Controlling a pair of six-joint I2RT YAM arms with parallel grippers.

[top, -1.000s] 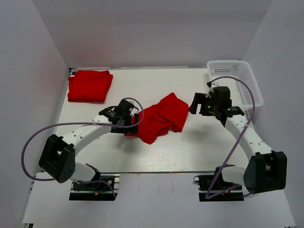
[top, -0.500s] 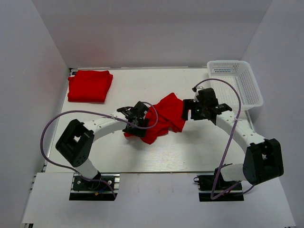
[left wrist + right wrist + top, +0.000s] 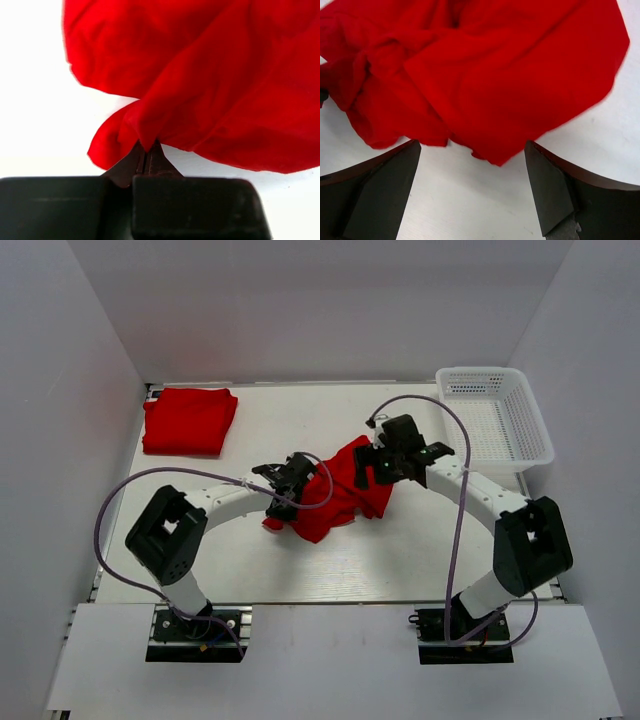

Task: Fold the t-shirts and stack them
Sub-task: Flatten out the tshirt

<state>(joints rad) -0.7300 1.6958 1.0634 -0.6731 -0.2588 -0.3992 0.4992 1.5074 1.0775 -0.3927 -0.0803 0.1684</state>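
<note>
The crumpled red t-shirt (image 3: 335, 495) lies mid-table (image 3: 400, 550); folded red t-shirt (image 3: 188, 420) at far-left corner. Left gripper (image 3: 146, 155) clamped on a fold at the crumpled one's left edge, right gripper (image 3: 471, 148) spread wide over its right edge. White basket (image 3: 497, 415) far right.

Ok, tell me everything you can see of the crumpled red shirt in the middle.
The crumpled red t-shirt is plain, soft-looking fabric, unfolded and bunched in loose folds, lying near the middle of the table. The left gripper is shut on a pinch of its left edge. The right gripper hangs open over its right edge, gripping nothing. No print or label shows.
</note>
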